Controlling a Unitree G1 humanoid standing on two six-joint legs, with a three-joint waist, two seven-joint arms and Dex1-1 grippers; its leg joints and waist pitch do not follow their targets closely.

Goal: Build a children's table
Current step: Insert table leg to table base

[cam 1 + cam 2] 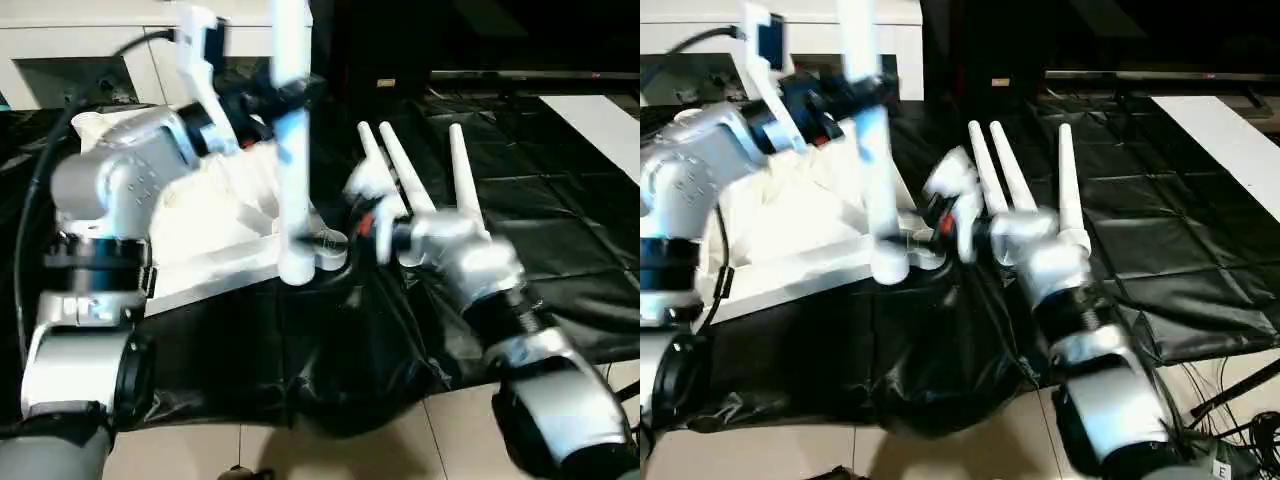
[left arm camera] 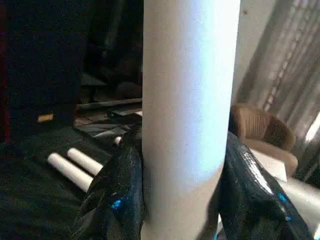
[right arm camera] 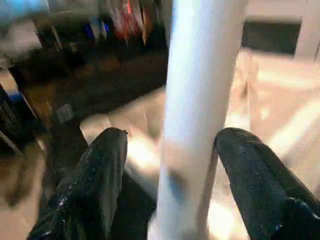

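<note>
Table top [image 1: 215, 235]: lying on the black-sheeted table [image 1: 560, 230], its near corner socket [image 1: 325, 250] sitting close to the table's front edge.
Upright leg [image 1: 293, 140]: held in the air beside that corner socket, rising past the top of the head views.
Spare legs [image 1: 1015, 175]: three lying side by side on the sheet just right of the table top, with open black sheet beyond them.
Left gripper [image 2: 182, 165]: reaching in from the left at mid-height, jaws clamping the upright leg from both sides, as the left wrist view is showing.
Right gripper [image 3: 170, 150]: stretching low toward the socket; jaws standing apart either side of the leg, probably not touching it.
Room: floor tiles [image 1: 330, 450] showing just below the table's front edge.
</note>
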